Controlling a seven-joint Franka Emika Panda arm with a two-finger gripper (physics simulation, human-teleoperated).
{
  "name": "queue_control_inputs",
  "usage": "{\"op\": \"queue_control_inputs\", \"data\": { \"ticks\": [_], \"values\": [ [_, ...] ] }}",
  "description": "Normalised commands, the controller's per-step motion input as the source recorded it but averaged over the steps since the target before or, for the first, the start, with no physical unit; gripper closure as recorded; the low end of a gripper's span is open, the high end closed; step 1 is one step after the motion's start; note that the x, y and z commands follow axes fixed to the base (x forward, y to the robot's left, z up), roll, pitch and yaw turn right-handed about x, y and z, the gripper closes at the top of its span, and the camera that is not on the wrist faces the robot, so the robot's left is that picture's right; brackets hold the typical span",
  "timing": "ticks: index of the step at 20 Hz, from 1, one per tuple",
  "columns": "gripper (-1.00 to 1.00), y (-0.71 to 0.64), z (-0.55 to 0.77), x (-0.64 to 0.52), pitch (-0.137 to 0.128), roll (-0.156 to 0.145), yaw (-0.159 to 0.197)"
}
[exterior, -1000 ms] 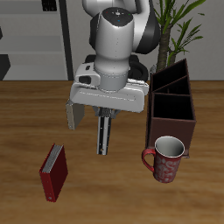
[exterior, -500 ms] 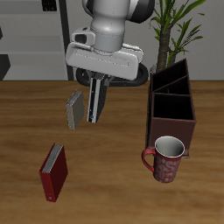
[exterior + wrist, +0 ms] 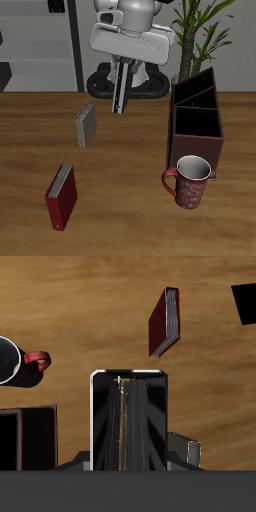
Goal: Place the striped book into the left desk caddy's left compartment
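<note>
The gripper (image 3: pixel 121 72) is clamped on the striped book (image 3: pixel 121 88), which hangs on edge, straight down from the jaws, high over the table (image 3: pixel 130 190) in the upper middle of the exterior view. From the wrist the book fills the gap between the fingers, seen almost edge-on, so its stripes are hard to read. The left desk caddy (image 3: pixel 197 125) stands at the right of the exterior view, well apart from the book — one caddy only. Three books in all: the striped one, one red book (image 3: pixel 61 196) at lower left, one small grey book (image 3: pixel 86 126) left of centre. One red mug (image 3: pixel 189 181) sits in front of the caddy. The wrist view cuts off the mug and the caddy.
</note>
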Motion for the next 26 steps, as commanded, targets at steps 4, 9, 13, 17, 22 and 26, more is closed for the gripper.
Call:
{"op": "queue_control_inputs", "data": {
  "ticks": [4,9,13,17,22,26],
  "values": [
    [1.00,0.28,0.12,-0.47,-0.029,0.035,0.034],
    [1.00,0.20,0.13,-0.40,-0.021,0.000,-0.005],
    [1.00,0.17,0.14,-0.42,-0.024,-0.001,-0.003],
    [1.00,0.10,0.11,-0.36,-0.004,-0.031,-0.019],
    [1.00,0.14,-0.01,-0.37,-0.004,-0.006,-0.026],
    [1.00,0.15,-0.10,-0.27,0.008,-0.003,0.023]
  ]
}}
